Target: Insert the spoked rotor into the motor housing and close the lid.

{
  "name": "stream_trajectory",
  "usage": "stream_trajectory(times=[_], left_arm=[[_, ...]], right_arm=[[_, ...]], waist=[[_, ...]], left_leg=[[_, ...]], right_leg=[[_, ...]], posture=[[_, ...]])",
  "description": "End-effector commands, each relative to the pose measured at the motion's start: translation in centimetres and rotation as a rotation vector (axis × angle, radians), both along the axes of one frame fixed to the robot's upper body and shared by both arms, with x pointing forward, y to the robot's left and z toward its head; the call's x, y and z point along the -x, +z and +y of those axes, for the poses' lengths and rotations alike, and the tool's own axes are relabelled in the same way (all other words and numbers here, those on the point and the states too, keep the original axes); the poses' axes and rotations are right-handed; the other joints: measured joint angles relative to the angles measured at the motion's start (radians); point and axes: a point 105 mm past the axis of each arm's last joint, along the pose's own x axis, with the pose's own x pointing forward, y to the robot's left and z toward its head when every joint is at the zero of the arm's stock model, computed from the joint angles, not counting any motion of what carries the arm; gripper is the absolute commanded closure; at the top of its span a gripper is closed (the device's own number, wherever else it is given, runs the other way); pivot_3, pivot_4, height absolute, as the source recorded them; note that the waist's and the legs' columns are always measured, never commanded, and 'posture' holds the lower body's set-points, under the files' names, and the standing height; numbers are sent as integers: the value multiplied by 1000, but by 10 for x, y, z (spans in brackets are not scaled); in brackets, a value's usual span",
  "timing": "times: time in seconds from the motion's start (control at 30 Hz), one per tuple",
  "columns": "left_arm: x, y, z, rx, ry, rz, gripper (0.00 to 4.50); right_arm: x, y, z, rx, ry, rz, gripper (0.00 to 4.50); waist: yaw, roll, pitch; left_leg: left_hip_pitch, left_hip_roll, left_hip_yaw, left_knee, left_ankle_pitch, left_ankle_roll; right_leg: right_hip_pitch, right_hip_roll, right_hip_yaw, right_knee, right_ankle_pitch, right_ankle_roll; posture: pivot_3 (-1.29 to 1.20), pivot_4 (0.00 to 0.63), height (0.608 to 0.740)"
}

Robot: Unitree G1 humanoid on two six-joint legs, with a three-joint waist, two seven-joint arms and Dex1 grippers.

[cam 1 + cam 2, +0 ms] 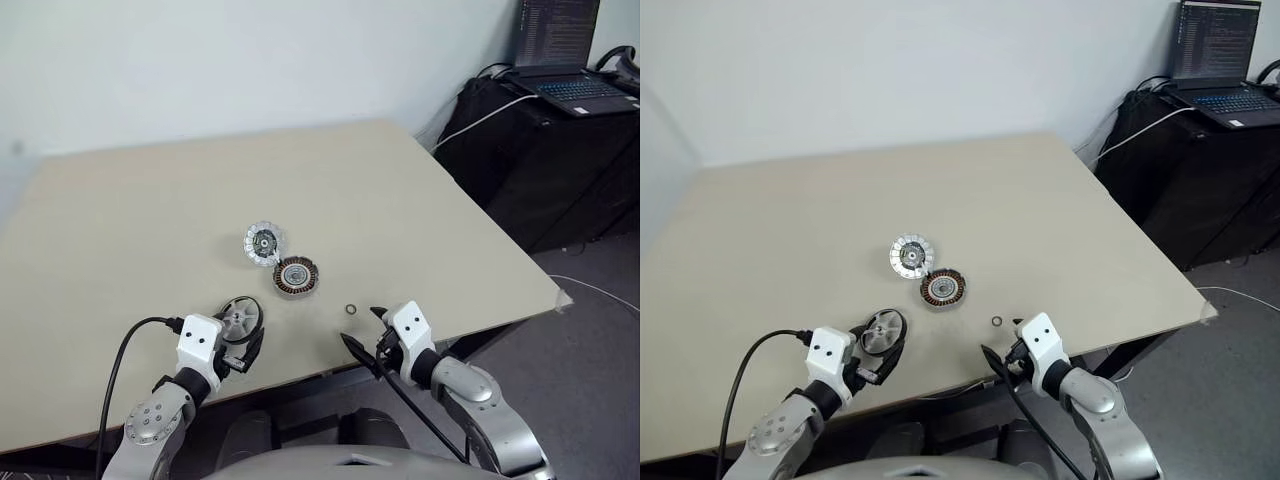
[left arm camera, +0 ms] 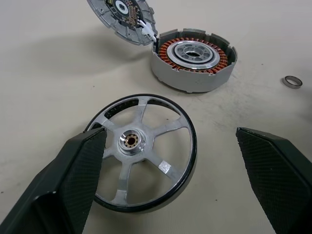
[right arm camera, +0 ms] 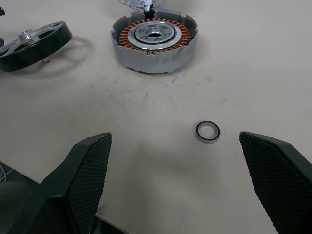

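Copper-wound round motor housing (image 2: 193, 61); black-rimmed spoked rotor (image 2: 141, 151) tilted.

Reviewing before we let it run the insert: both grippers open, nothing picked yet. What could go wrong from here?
1. The black-rimmed spoked rotor lies tilted on the beige table; the left gripper fingers straddle it and may slip on the thin rim.
2. The shiny scalloped lid leans against the copper-wound motor housing; seating the rotor could knock it.
3. The small metal ring lies loose before the right gripper and could be swept away.
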Motion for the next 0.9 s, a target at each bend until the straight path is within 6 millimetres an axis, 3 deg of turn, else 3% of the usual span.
stream_trajectory(times=[0.03,0.33,0.63,0.9], left_arm=[[-4,5,2,2,-7,-32,8],[-7,8,0,10,-10,-53,8],[-11,13,-3,28,-5,-90,8],[-12,17,-5,26,-2,-98,8]], right_arm=[[-4,14,3,8,21,-69,24],[-7,11,-1,43,14,-78,24],[-38,-5,1,53,-112,-80,24],[-53,-22,13,75,-82,-60,24]], waist=[[0,0,0],[0,0,0],[-1,0,1],[-1,0,1]], left_leg=[[0,0,0,0,0,0],[0,0,0,0,0,0],[0,0,0,0,0,0],[-1,-1,1,0,0,0]], right_leg=[[0,0,0,0,0,0],[0,0,0,0,0,0],[0,1,0,0,0,0],[-1,2,0,0,0,0]], posture=[[0,0,740],[0,0,740],[0,0,740],[0,0,740]])
